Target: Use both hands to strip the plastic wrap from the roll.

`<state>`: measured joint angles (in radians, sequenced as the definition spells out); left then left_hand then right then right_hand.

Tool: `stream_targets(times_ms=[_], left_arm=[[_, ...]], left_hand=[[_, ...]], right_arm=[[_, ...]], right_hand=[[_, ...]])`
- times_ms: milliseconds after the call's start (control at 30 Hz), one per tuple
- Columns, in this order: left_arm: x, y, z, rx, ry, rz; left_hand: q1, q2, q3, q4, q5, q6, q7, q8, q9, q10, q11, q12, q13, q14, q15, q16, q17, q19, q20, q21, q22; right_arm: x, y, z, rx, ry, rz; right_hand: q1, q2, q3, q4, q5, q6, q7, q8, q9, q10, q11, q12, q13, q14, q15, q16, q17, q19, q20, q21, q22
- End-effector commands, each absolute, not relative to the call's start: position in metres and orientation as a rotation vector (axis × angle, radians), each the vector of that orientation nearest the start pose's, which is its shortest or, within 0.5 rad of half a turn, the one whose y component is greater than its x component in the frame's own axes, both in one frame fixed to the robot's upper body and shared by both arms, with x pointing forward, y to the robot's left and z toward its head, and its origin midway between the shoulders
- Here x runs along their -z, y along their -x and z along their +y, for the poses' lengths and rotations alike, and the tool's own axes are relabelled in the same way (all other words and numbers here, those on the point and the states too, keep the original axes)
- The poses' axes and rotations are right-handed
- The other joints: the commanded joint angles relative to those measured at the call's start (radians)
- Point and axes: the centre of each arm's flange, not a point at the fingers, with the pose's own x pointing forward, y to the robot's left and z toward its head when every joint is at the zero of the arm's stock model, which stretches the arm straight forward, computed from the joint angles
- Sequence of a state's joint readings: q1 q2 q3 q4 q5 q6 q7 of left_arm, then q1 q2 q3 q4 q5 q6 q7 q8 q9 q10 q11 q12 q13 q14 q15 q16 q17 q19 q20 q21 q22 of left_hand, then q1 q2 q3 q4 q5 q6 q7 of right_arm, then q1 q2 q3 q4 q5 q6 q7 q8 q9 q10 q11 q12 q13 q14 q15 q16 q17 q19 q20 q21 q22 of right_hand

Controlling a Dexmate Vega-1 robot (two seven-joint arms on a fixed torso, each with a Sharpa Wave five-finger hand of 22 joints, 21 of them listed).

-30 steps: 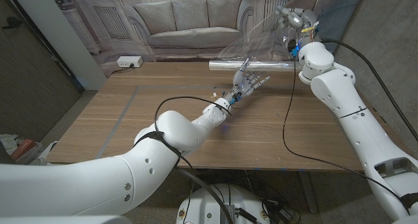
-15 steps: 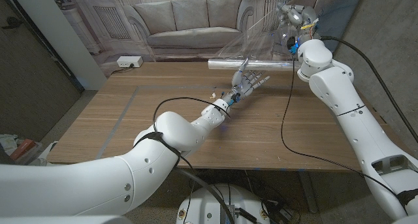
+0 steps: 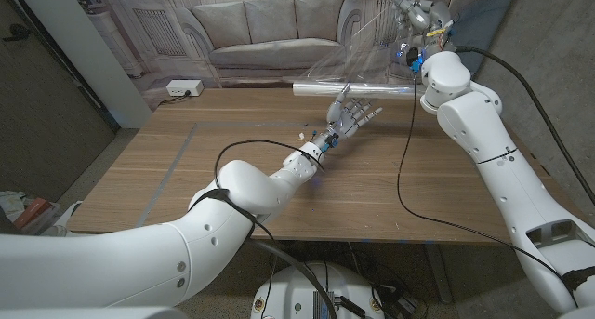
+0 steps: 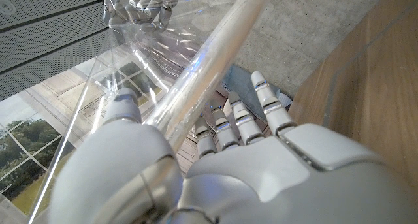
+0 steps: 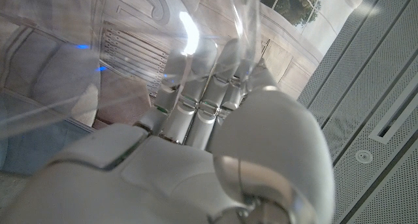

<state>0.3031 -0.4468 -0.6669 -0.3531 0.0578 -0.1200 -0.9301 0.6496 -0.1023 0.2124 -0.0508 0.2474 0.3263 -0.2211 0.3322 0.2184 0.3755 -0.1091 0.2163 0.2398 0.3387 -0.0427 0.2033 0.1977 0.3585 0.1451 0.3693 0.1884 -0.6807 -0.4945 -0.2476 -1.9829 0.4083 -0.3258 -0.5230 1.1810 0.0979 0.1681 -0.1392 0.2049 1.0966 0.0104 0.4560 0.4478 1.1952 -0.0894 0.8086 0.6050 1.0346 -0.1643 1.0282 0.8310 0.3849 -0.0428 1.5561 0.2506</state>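
Note:
The roll [image 3: 321, 88] hangs in the air above the table, a thin shiny tube. A clear sheet of plastic wrap [image 3: 364, 51] rises from it to my right hand [image 3: 415, 17], which is lifted high above the roll's right end and grips the film. In the right wrist view the film drapes over the curled fingers [image 5: 196, 100]. My left hand [image 3: 351, 117] hovers just in front of the roll with fingers spread, one fingertip up against it. In the left wrist view the roll [image 4: 209, 67] runs between the thumb and the other fingers of my left hand [image 4: 228, 172], ungrasped.
A white power strip [image 3: 183, 88] sits at the table's far left edge. Faint tape lines [image 3: 172, 166] mark the wood. A black cable [image 3: 404, 161] hangs beside my right arm. A printed sofa backdrop [image 3: 270, 26] stands close behind the roll.
My right hand has risen a little and drifted left, drawing the wrap higher. The roll has shifted slightly toward the far edge. The left hand has edged closer to the roll.

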Motion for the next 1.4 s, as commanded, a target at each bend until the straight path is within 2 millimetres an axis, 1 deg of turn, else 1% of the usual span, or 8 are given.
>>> stream_targets(times_ms=[33, 200, 367, 500, 567, 800, 1067, 1400], left_arm=[[0.008, -0.684, -0.023, 1.045, 0.656, -0.364], [0.008, -0.686, -0.025, 1.035, 0.663, -0.345], [0.006, -0.687, -0.026, 1.027, 0.664, -0.336], [0.006, -0.688, -0.025, 1.022, 0.656, -0.333], [0.006, -0.688, -0.025, 1.020, 0.643, -0.335], [0.006, -0.688, -0.024, 1.020, 0.649, -0.334], [0.006, -0.688, -0.021, 1.029, 0.641, -0.345], [0.008, -0.687, -0.016, 1.045, 0.639, -0.353]], left_hand=[[0.001, -0.003, -0.003, -0.002, 0.003, 0.007, 0.002, -0.005, 0.002, 0.003, 0.003, 0.004, 0.001, -0.004, -0.034, -0.001, 0.004, -0.003, -0.001, -0.006, 0.005], [-0.001, -0.001, -0.004, 0.000, 0.004, 0.009, 0.002, -0.005, 0.002, 0.002, 0.003, 0.004, 0.002, -0.003, -0.034, 0.000, 0.004, -0.004, -0.001, -0.007, 0.005], [-0.002, 0.000, -0.005, 0.001, 0.004, 0.010, 0.002, -0.005, 0.002, 0.002, 0.002, 0.004, 0.002, -0.004, -0.035, 0.000, 0.004, -0.004, -0.001, -0.007, 0.005], [-0.003, 0.000, -0.006, 0.002, 0.005, 0.010, 0.002, -0.006, 0.001, 0.001, 0.000, 0.003, 0.002, -0.004, -0.035, 0.000, 0.004, -0.004, -0.002, -0.008, 0.005], [-0.003, 0.001, -0.007, 0.002, 0.005, 0.010, 0.002, -0.007, 0.001, -0.001, 0.002, 0.003, 0.002, -0.004, -0.036, 0.000, 0.004, -0.004, -0.001, -0.008, 0.006], [-0.004, 0.001, -0.008, 0.003, 0.005, 0.009, 0.002, -0.008, 0.001, -0.001, 0.004, 0.003, 0.002, -0.005, -0.034, 0.000, 0.004, -0.004, -0.002, -0.009, 0.006], [-0.005, 0.002, -0.011, 0.004, 0.006, 0.008, 0.002, -0.010, 0.001, -0.001, 0.003, 0.003, 0.002, -0.006, -0.034, 0.000, 0.004, -0.005, -0.001, -0.011, 0.006], [-0.006, 0.002, -0.012, 0.005, 0.007, 0.009, 0.002, -0.011, 0.001, -0.002, 0.004, 0.003, 0.002, -0.006, -0.033, 0.001, 0.004, -0.005, -0.003, -0.012, 0.006]], right_arm=[[-0.212, -0.518, -0.243, 0.153, 0.046, -0.836], [-0.211, -0.521, -0.242, 0.129, 0.049, -0.835], [-0.210, -0.522, -0.241, 0.100, 0.053, -0.838], [-0.209, -0.524, -0.241, 0.083, 0.058, -0.848], [-0.208, -0.525, -0.240, 0.075, 0.052, -0.851], [-0.206, -0.528, -0.239, 0.053, 0.036, -0.863], [-0.205, -0.528, -0.236, 0.040, 0.022, -0.883], [-0.203, -0.521, -0.231, 0.065, 0.054, -0.915]], right_hand=[[-0.006, 0.007, -0.004, 0.005, 0.005, 0.004, -0.018, -0.008, -0.002, -0.003, -0.009, -0.013, -0.001, -0.004, -0.062, -0.010, -0.008, -0.002, -0.043, 0.009, 0.011], [-0.083, -0.003, -0.033, 0.042, -0.010, -0.047, -0.035, -0.037, -0.025, -0.067, -0.003, -0.059, -0.029, -0.025, -0.059, -0.048, -0.051, -0.028, -0.012, 0.002, 0.029], [-0.228, -0.005, -0.078, 0.103, -0.025, -0.186, -0.021, -0.126, -0.065, -0.198, 0.044, -0.164, -0.104, -0.125, -0.037, -0.124, -0.130, -0.088, 0.032, -0.018, 0.035], [-0.354, -0.008, -0.104, 0.151, -0.026, -0.337, -0.002, -0.234, -0.123, -0.360, 0.112, -0.310, -0.191, -0.243, 0.071, -0.288, -0.308, -0.158, 0.084, -0.067, -0.042], [-0.421, -0.017, -0.123, 0.175, -0.024, -0.409, 0.000, -0.263, -0.145, -0.430, 0.137, -0.376, -0.225, -0.305, 0.123, -0.355, -0.376, -0.191, 0.108, -0.094, -0.067], [-0.530, -0.046, -0.159, 0.203, -0.026, -0.565, -0.005, -0.270, -0.198, -0.617, 0.163, -0.502, -0.299, -0.540, 0.211, -0.541, -0.489, -0.288, 0.166, -0.217, -0.083], [-0.572, -0.053, -0.174, 0.217, -0.028, -0.591, -0.009, -0.265, -0.211, -0.655, 0.169, -0.522, -0.321, -0.598, 0.231, -0.592, -0.514, -0.342, 0.196, -0.280, -0.085], [-0.662, -0.062, -0.208, 0.236, -0.020, -0.688, -0.025, -0.264, -0.239, -0.810, 0.172, -0.585, -0.381, -0.818, 0.278, -0.745, -0.587, -0.540, 0.246, -0.505, -0.085]])
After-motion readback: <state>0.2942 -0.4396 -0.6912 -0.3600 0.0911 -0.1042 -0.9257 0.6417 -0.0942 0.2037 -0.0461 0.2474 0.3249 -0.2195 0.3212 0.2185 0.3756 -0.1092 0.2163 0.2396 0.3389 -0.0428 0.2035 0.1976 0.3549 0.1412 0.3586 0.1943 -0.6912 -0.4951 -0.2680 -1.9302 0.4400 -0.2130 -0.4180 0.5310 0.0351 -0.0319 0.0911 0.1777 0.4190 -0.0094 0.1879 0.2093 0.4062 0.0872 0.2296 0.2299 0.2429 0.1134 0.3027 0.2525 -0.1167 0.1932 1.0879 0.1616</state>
